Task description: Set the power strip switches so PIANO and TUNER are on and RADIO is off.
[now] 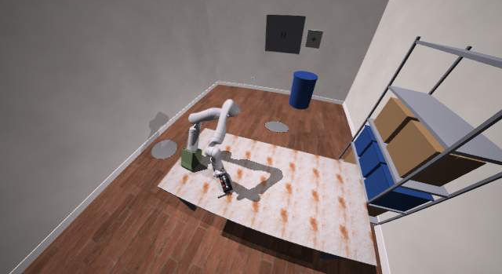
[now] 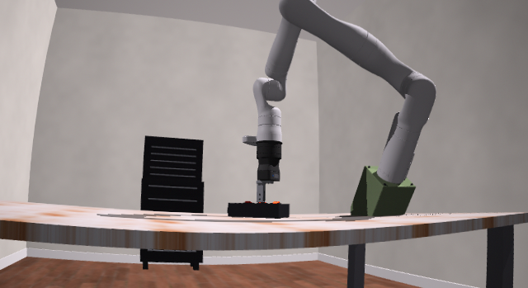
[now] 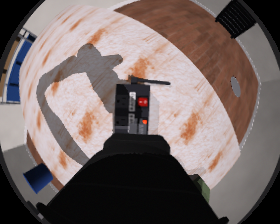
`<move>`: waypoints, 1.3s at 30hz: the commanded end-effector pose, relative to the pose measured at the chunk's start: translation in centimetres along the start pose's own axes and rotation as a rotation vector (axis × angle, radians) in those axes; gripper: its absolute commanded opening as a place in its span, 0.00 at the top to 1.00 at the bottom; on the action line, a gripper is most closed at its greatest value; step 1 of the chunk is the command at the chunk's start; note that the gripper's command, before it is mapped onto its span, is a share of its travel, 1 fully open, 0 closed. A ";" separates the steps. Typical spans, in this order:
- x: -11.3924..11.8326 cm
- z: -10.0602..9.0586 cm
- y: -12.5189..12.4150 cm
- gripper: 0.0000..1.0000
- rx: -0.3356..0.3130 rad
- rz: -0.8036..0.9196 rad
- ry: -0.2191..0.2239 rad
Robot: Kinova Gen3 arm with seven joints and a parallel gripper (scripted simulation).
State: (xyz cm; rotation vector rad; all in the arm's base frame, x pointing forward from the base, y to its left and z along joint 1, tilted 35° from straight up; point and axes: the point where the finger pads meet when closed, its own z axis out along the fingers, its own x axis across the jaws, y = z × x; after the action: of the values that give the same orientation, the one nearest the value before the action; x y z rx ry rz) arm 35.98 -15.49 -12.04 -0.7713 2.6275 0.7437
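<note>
The black power strip (image 1: 226, 184) (image 2: 247, 210) (image 3: 131, 106) lies flat on the table (image 1: 314, 211) (image 2: 165, 234) (image 3: 78, 43), near its left front edge, top side up. Red rocker switches (image 3: 143, 102) show on its top; the labels are too small to read. My gripper (image 1: 220, 176) (image 2: 261, 199) (image 3: 138, 123) is shut with nothing between the fingers. It points straight down, with its tips at or just above the strip's top around the middle. In the wrist view the gripper's dark body hides the near end of the strip.
The arm's green base (image 1: 190, 158) (image 2: 381, 193) stands on the table's corner behind the strip. A short cable stub (image 1: 222, 195) (image 3: 151, 82) sticks out of the strip's far end. A black cabinet (image 2: 172, 177), a blue barrel (image 1: 303, 89) and a shelf rack (image 1: 412, 148) stand off the table.
</note>
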 end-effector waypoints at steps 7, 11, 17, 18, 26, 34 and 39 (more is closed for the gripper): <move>0.0 0.1 0.0 1.00 0.000 0.000 0.001; 0.0 0.1 0.0 1.00 0.000 0.000 0.001; 0.0 0.0 0.0 1.00 0.000 0.000 0.001; 0.0 0.0 0.0 1.00 0.000 0.000 0.001; 0.0 -1.8 0.0 1.00 0.000 0.000 0.001; 0.0 -3.4 0.0 1.00 0.000 0.000 0.001; 0.0 -3.8 0.0 1.00 0.000 0.000 0.001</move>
State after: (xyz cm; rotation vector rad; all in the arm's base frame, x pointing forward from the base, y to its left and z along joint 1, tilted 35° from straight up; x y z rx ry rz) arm 35.30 -17.40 -9.17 -0.7719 2.6302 0.7507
